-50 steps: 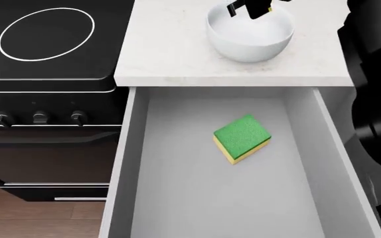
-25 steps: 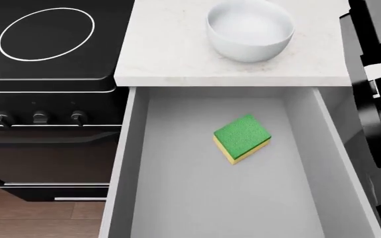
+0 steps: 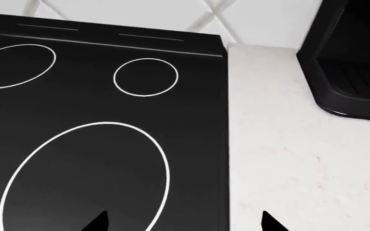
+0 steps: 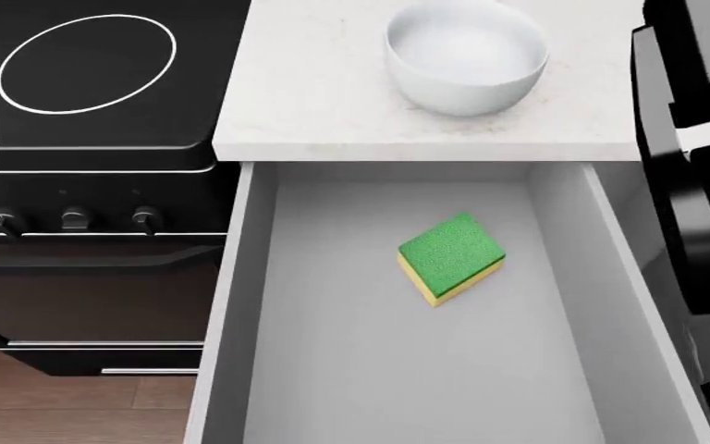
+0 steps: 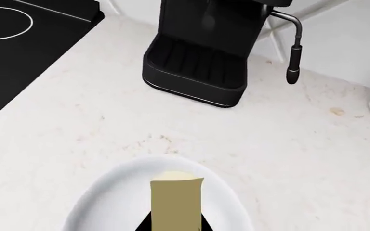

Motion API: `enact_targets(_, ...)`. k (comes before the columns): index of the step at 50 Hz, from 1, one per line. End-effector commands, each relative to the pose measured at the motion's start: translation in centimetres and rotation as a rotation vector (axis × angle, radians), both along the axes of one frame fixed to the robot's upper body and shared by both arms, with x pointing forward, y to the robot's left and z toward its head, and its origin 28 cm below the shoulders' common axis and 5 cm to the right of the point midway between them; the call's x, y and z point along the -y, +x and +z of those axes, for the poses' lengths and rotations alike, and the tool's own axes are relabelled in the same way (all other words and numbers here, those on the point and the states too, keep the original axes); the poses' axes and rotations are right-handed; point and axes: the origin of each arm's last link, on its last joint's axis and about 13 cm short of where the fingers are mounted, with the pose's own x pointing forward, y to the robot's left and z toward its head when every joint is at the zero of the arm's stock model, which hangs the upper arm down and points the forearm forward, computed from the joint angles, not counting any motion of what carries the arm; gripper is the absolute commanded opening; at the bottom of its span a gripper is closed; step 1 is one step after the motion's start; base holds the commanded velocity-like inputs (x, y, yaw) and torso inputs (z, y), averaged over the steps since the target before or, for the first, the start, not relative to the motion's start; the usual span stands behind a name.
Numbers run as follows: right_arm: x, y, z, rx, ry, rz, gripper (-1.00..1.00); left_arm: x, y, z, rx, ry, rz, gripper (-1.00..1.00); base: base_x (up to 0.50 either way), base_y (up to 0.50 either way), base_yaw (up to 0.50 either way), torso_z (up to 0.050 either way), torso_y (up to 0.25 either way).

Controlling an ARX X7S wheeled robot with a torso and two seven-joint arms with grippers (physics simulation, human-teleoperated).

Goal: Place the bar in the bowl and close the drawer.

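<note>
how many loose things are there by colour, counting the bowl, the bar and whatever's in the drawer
white: 1, the bowl on the counter
yellow: 1, the bar over the bowl, between the right hand fingers
green with a yellow underside: 1, the sponge in the open drawer
total: 3

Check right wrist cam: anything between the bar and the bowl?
Nothing visible. The bar is held in the right gripper directly over the open bowl, with no object between them.
</note>
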Motion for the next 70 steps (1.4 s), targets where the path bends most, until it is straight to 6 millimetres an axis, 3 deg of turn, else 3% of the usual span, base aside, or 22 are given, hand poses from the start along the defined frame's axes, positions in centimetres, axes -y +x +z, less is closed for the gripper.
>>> enact_targets(1, -0.2, 0.7, -1.7, -0.035, 0.002, -0.008, -1.00, -0.1, 0.1, -0.2, -0.003, 0.001, 0.003, 1.00, 0.00, 0.00, 0.00, 0.000, 0.000)
enact_targets(17, -0.4, 1.1, -2.9, -0.066, 0.008, -0.008, -1.00, -0.2, 0.1, -0.3, -0.009, 0.016, 0.008, 1.00, 0.00, 0.00, 0.00, 0.000, 0.000)
enact_targets(29, -0.3, 0.9, -2.5, -0.060, 0.007, -0.011, -1.00, -0.3, 0.1, -0.4, -0.007, 0.017, 0.009, 1.00, 0.00, 0.00, 0.00, 0.000, -0.236)
enact_targets(70, 0.1, 0.7, -2.0, -0.032, 0.029, -0.091, -1.00, -0.5, 0.1, -0.4, -0.006, -0.003, 0.017, 1.00, 0.00, 0.00, 0.00, 0.000, -0.001)
